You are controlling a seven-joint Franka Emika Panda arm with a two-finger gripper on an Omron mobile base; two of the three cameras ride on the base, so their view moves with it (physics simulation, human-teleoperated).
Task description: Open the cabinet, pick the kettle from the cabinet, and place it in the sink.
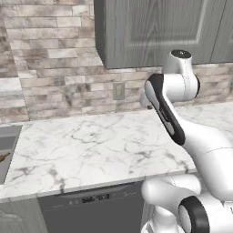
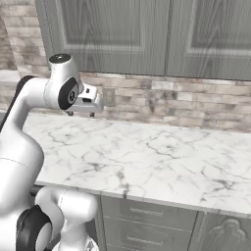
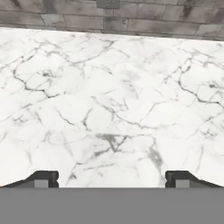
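Observation:
The grey wood-grain cabinet [image 1: 159,32] [image 2: 147,29] hangs on the brick wall above the counter, both recessed-panel doors shut. The kettle is hidden. A corner of the grey sink [image 1: 8,142] shows at the far left, set into the marble. My gripper [image 2: 80,113] hangs below the cabinet, pointing down over the white marble counter [image 3: 113,96]. In the hand view the gripper [image 3: 111,178] is open, its fingertips [image 3: 43,177] wide apart with nothing between them, well above the bare marble.
A wall outlet [image 1: 118,91] [image 2: 109,96] sits on the brick backsplash behind the hand. A brown object [image 1: 3,157] lies in the sink. The dark dishwasher front [image 1: 91,207] and grey base drawers [image 2: 147,218] are below the counter edge.

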